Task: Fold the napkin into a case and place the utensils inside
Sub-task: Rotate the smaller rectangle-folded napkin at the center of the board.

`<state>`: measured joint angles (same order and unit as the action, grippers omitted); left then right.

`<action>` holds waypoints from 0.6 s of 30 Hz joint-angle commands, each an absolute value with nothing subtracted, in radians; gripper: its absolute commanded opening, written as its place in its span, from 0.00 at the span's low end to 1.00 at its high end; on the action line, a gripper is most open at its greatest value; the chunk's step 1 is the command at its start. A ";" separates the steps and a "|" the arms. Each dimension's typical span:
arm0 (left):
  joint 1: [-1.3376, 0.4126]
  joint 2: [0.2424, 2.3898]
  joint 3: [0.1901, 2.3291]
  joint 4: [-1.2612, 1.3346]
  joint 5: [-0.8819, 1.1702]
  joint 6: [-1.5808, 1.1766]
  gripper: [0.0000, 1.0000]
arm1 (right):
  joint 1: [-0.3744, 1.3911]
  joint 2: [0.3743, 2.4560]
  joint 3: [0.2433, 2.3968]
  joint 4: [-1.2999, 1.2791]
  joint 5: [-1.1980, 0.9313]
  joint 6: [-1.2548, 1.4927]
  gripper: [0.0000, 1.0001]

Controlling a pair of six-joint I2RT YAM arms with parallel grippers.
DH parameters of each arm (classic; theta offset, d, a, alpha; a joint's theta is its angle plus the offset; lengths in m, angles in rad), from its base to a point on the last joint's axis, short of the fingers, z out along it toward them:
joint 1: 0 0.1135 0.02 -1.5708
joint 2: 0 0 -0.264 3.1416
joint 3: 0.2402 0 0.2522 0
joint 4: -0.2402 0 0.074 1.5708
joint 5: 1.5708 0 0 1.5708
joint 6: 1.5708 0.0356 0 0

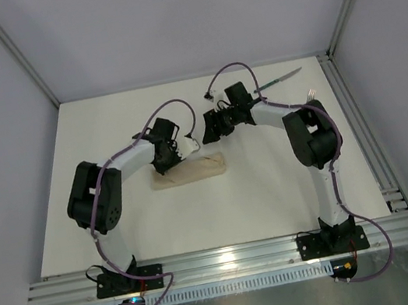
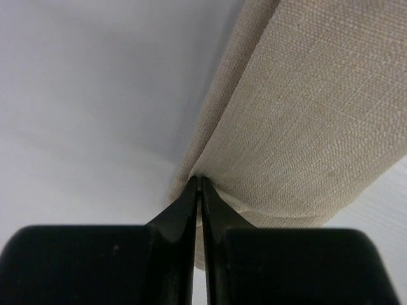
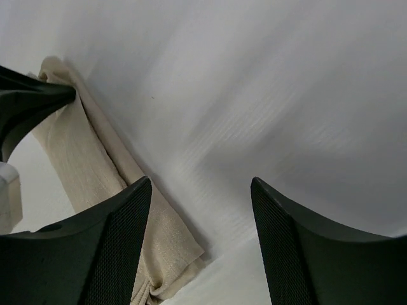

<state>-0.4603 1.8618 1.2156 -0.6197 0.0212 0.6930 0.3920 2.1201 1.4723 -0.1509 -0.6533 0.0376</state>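
Left gripper (image 2: 199, 183) pinches the folded cloth; right gripper (image 3: 200, 184) hangs open beside it.

The left gripper is clamped tight on an edge fold of the beige-tan woven napkin (image 1: 191, 171), a narrow oblong case lying mid-way across the white table (image 1: 258, 190). The right gripper hovers just beside the cloth's right end, jaws spread wide, holding nothing. The slim dark-handled silver knife (image 1: 280, 79) and the fork (image 1: 310, 92), mostly hidden by the right arm, lie close together at the far right. Risk: any pull from the pinch could drag or unroll the loose folds, spoiling the pocket. No brand, label or writing is readable.
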 commanded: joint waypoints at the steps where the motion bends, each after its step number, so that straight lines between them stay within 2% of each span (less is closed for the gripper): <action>1: -0.469 1.917 1.161 -0.398 -0.054 0.816 0.04 | 0.411 2.176 1.561 -0.297 -0.752 0.008 0.68; 8: -0.491 1.963 1.181 -0.341 -0.040 0.877 0.04 | 0.445 2.318 1.698 -0.485 -0.813 -0.014 0.68; 13: -0.492 1.970 1.203 -0.344 -0.003 0.879 0.04 | 0.462 2.347 1.678 -0.520 -0.801 0.015 0.68; 18: -0.492 1.965 1.201 -0.327 0.028 0.871 0.04 | 0.476 2.339 1.663 -0.518 -0.781 0.075 0.62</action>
<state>-0.4889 1.9179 1.2091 -0.3481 -0.0731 0.8776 0.4519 2.2951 1.6855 -0.4095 -0.8322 0.0414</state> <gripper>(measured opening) 0.045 0.632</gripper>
